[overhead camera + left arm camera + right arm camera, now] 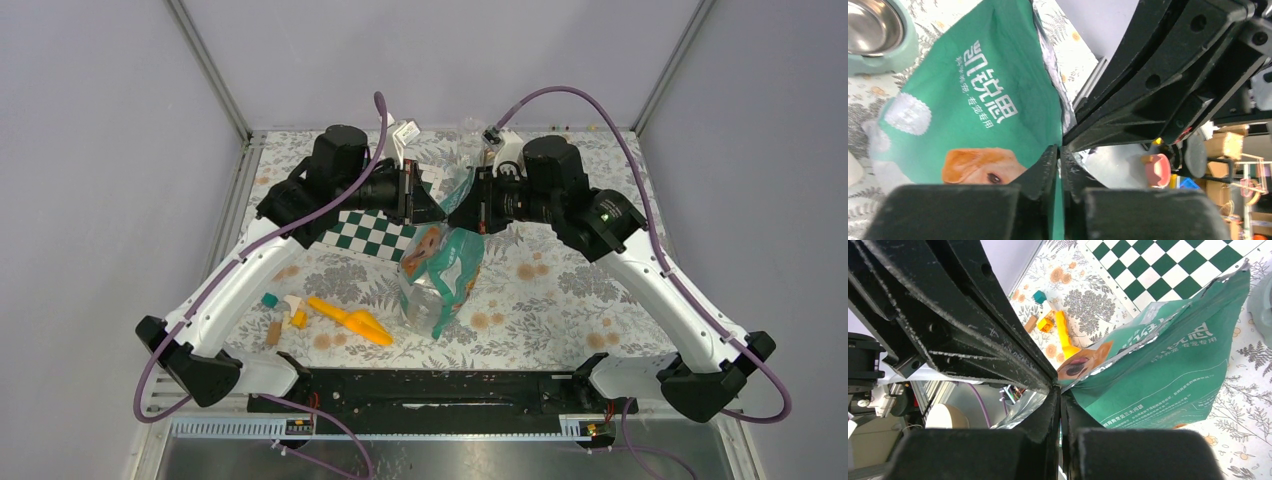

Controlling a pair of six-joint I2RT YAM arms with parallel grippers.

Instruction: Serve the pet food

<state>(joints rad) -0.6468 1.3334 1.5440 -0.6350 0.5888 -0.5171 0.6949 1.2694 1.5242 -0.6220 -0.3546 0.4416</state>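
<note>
A tall teal-green bag [443,270] with a golden dog picture stands mid-table, also seen in the left wrist view [968,105] and the right wrist view [1168,375]. My left gripper [432,208] is shut on the bag's top edge from the left [1060,155]. My right gripper [462,213] is shut on the same top edge from the right [1059,392]. The two grippers nearly touch. The pet food kibble is hidden from every view. An orange plastic scoop [350,320] lies on the table left of the bag, also in the right wrist view [1064,335].
A mint bowl with a steel inner [875,35] stands behind the bag. A green-white chequered mat [375,235] lies under the left arm. Small toy pieces [285,312] lie left of the scoop. Walls close in on three sides.
</note>
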